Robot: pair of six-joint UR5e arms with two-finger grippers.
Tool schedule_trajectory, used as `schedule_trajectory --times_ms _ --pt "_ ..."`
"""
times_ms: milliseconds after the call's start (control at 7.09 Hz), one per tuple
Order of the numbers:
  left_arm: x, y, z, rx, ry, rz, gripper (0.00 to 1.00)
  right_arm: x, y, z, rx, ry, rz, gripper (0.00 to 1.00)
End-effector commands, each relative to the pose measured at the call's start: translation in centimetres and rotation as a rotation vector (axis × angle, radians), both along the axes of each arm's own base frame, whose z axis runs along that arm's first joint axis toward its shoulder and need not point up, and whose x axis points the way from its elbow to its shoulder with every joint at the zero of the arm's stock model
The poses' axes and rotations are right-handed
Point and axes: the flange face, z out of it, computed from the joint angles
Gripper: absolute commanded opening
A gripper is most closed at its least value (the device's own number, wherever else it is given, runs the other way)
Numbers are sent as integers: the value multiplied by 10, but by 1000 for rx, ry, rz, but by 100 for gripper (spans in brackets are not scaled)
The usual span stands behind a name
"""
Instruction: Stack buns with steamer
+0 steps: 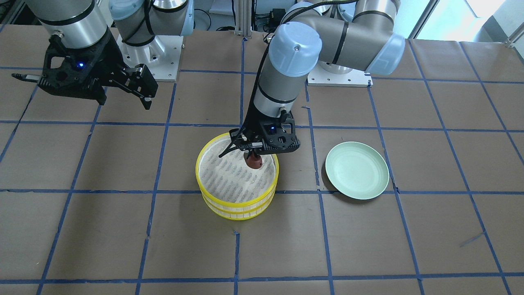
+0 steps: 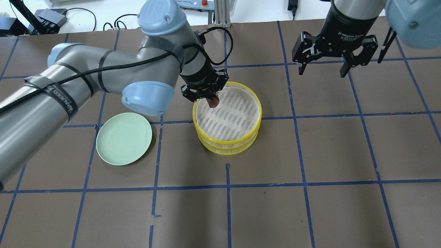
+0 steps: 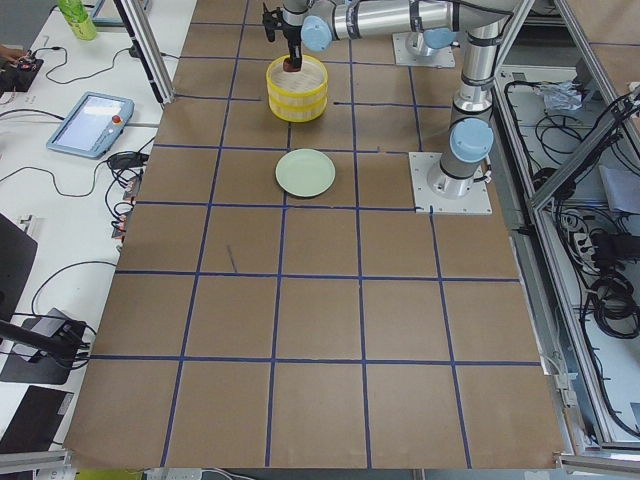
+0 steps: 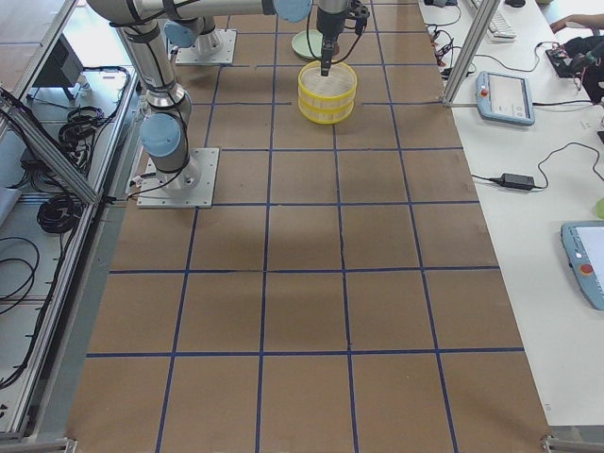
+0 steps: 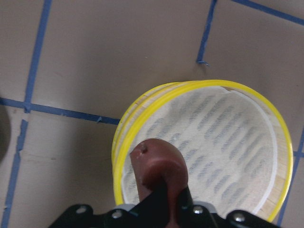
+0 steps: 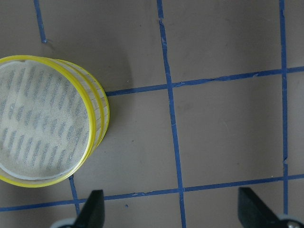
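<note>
The steamer is two stacked round trays with yellow rims (image 1: 239,207) (image 2: 225,147) and a white cloth liner in the top one. My left gripper (image 1: 253,156) (image 2: 211,100) is shut on the dark reddish-brown bun (image 1: 254,162) (image 2: 213,103) (image 5: 159,161). It holds the bun just over the top tray, near its rim (image 5: 280,128) on the plate's side. The white bun is out of view. The pale green plate (image 1: 357,170) (image 2: 124,138) lies empty beside the steamer. My right gripper (image 2: 324,70) (image 1: 123,96) (image 6: 173,213) is open and empty, raised apart from the steamer.
The table is covered in brown paper with a blue tape grid. The arm bases (image 1: 339,76) stand at the table's robot-side edge. In the right wrist view the steamer (image 6: 97,109) sits at the left, with bare paper to its right.
</note>
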Motion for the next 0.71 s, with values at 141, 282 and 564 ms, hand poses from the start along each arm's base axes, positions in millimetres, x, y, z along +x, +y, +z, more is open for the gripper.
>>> schedule_trajectory --times_ms 141,282,564 --pt "-25 4 -19 10 1 -1 100 0 -1 0 -8 -1 42 100" --pt "-25 3 -15 -1 0 -12 100 0 -1 -1 -6 -2 39 100" --pt "7 -12 7 -98 -83 -158 100 0 -2 -1 -6 -1 36 100"
